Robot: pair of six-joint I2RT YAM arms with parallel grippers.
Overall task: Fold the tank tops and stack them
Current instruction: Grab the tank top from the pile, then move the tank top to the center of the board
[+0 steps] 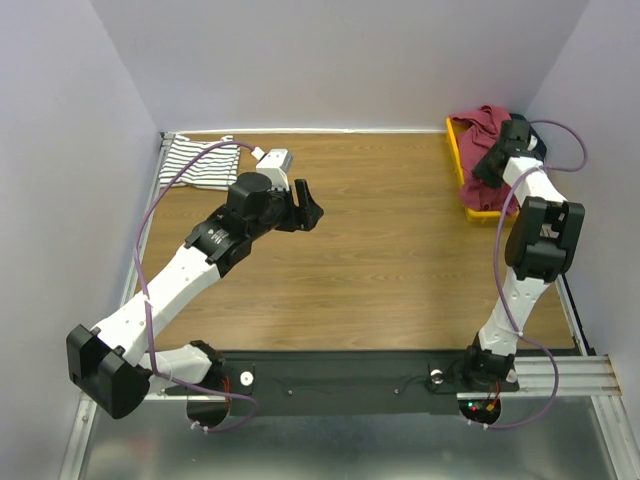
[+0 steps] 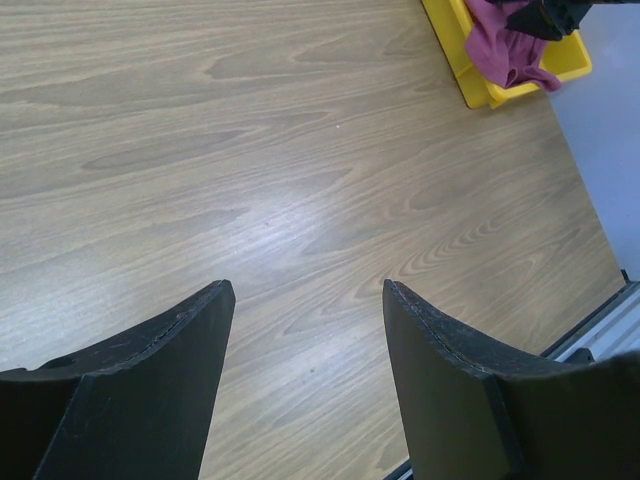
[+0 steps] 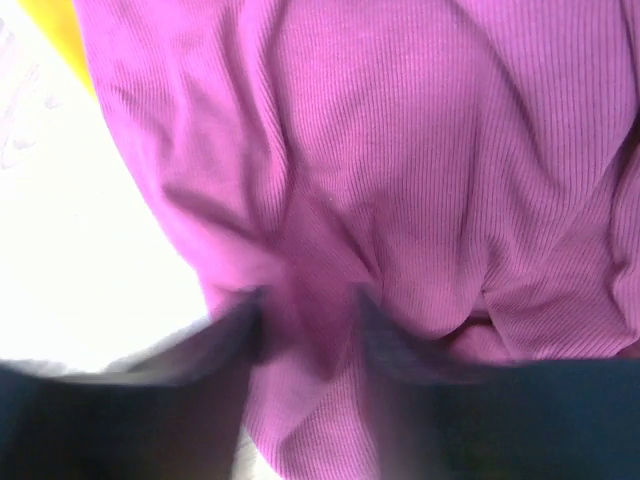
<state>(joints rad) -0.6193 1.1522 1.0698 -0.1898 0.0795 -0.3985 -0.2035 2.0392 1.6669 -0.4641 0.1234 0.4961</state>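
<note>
The maroon tank top [image 1: 487, 128] lies bunched in a yellow bin [image 1: 470, 195] at the far right; it also shows in the left wrist view [image 2: 495, 45]. My right gripper [image 1: 490, 163] is down in the bin. In the right wrist view, blurred, its jaws [image 3: 310, 300] stand narrowly apart with a fold of the maroon cloth [image 3: 400, 150] between them. The striped white tank top [image 1: 200, 163] lies flat at the table's far left corner. My left gripper [image 1: 308, 212] hovers to its right over bare wood, open and empty [image 2: 308, 290].
The yellow bin [image 2: 470, 75] sits against the right wall. Grey walls close in the table on the left, back and right. A metal rail [image 1: 560, 375] runs along the near edge by the arm bases.
</note>
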